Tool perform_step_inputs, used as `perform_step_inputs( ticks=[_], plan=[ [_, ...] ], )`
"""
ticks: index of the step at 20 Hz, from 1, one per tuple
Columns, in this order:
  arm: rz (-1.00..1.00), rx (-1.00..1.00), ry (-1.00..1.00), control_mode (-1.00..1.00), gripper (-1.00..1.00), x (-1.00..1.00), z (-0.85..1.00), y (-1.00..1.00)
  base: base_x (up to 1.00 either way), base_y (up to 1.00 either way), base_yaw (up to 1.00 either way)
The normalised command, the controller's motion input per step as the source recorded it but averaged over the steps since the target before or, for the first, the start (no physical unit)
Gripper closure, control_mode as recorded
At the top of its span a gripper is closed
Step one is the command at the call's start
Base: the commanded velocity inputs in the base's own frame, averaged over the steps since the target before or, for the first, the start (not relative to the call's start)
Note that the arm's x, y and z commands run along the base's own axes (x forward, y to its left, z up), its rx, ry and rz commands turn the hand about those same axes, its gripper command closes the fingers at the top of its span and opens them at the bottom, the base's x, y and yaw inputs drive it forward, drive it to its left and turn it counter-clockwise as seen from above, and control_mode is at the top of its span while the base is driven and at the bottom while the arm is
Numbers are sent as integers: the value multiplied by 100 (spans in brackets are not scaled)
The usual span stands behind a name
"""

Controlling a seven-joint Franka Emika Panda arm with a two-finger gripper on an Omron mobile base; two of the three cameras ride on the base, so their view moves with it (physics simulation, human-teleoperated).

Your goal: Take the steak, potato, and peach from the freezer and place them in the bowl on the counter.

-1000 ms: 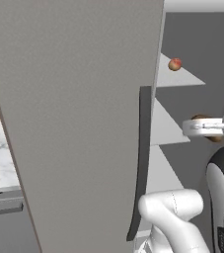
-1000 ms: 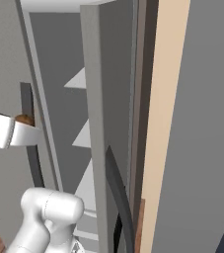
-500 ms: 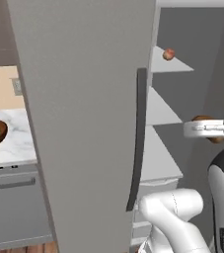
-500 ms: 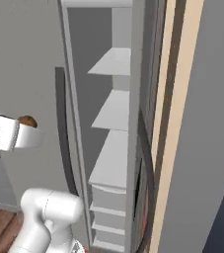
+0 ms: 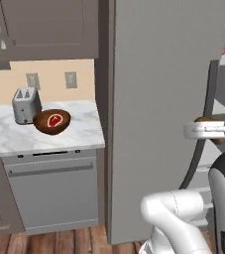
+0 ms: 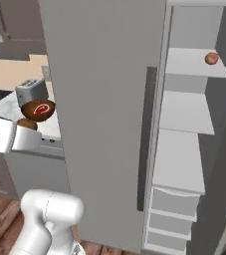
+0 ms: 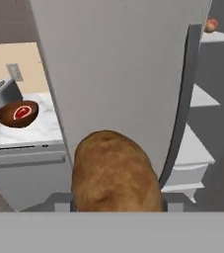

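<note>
- The gripper (image 7: 116, 205) is pinching the potato (image 7: 114, 173) at both sides, carrying it in front of the freezer (image 5: 168, 89) door.
- Keeping the load level and swinging left clear of the door edge seems wise — then lowering gently.
- Far left, the bowl (image 5: 52, 121) is sitting on the counter (image 5: 79, 131), the steak (image 5: 54, 119) lying inside.
- The peach (image 6: 211, 58) is waiting on a high shelf — last.

You've got a warm beige wall (image 5: 54, 74) with two pale outlet plates (image 5: 71, 79) off to the left of the gripper, dark brown upper cabinets (image 5: 47, 27) above that, a silver toaster (image 5: 26, 104) below them, a grey dishwasher front (image 5: 52, 191) lower down, and wood plank flooring (image 5: 49, 242) underneath.
</note>
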Motion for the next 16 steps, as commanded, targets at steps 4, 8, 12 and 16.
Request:
perform_step_inputs(
  ticks=[4, 8, 12, 16],
  plan=[
    [0, 0, 0, 100, 100, 0, 0, 0, 22, 100, 0],
    [0, 0, 0, 100, 100, 0, 0, 0, 41, 100, 0],
    [0, 0, 0, 100, 100, 0, 0, 0, 44, 87, 0],
    [0, 0, 0, 100, 100, 0, 0, 0, 18, 21, -3]
  ],
)
